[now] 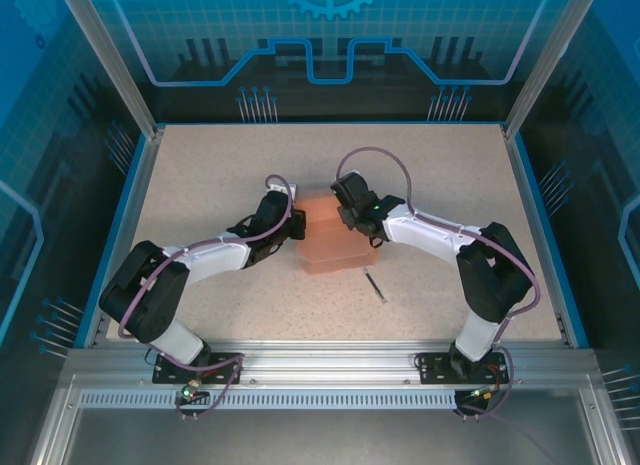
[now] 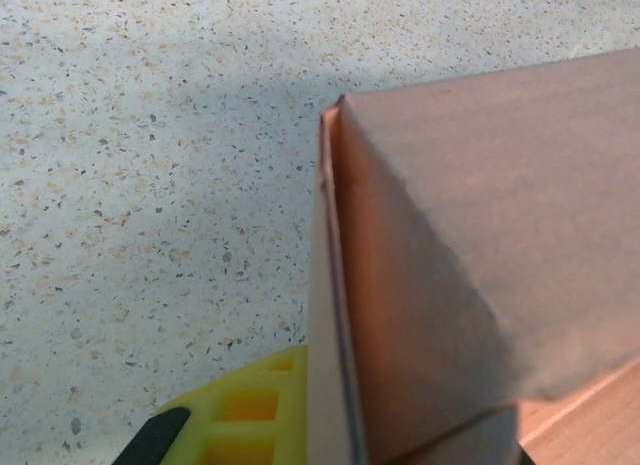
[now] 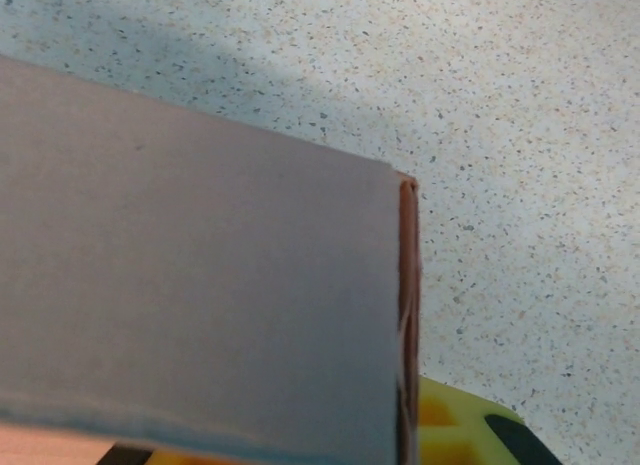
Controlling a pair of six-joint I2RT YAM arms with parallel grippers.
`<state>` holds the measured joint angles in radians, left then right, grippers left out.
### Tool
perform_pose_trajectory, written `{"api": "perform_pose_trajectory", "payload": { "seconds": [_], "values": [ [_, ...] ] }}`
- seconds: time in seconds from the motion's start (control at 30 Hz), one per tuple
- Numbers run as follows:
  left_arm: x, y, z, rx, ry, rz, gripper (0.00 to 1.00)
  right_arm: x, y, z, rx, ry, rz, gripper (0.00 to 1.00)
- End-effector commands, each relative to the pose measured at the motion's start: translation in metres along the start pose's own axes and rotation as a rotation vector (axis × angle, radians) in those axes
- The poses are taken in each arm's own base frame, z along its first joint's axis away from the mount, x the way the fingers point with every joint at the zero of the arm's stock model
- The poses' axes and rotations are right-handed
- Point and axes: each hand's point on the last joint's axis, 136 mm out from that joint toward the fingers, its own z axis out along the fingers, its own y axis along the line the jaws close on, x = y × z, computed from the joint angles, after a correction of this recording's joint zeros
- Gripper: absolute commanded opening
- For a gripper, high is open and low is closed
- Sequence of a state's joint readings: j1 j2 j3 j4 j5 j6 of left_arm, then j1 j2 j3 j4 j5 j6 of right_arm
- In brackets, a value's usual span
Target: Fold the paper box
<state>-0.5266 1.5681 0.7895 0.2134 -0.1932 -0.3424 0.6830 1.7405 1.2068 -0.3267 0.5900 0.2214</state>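
On the speckled table [image 1: 200, 175], the salmon paper box [image 1: 325, 247] stands mid-table between the 2 arms. The left gripper [image 1: 297, 225] pinches one wall. The right gripper [image 1: 350, 223] straddles the opposite wall; I cannot tell if it grips. A thin dark stick [image 1: 375, 285] lies nearby.

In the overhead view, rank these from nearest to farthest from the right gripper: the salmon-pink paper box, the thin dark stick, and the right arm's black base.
From the right gripper:
1. The salmon-pink paper box: right at the gripper, table centre.
2. The thin dark stick: off the box's near right corner.
3. The right arm's black base: at the table's near edge.
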Motion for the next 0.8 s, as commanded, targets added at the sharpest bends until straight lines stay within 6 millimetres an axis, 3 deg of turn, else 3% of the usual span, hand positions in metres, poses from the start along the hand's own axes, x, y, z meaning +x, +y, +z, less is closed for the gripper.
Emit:
{"api": "perform_pose_trajectory", "payload": {
  "seconds": [0.0, 0.2, 0.6, 0.77],
  "values": [
    [-0.019, -0.006, -0.005, 0.017, -0.037, -0.011, 0.00, 0.030, -0.041, 0.009, 0.237, 0.120, -0.115, 0.16],
    [-0.018, -0.006, -0.005, 0.015, -0.037, -0.010, 0.00, 0.025, -0.030, 0.006, 0.150, 0.103, -0.094, 0.20],
    [-0.016, -0.005, -0.005, 0.004, -0.032, -0.006, 0.00, -0.001, -0.006, -0.033, -0.100, -0.001, -0.003, 0.34],
    [-0.016, -0.004, -0.004, 0.003, -0.031, -0.006, 0.00, -0.004, 0.000, -0.044, -0.162, -0.016, 0.017, 0.47]
  ]
}}
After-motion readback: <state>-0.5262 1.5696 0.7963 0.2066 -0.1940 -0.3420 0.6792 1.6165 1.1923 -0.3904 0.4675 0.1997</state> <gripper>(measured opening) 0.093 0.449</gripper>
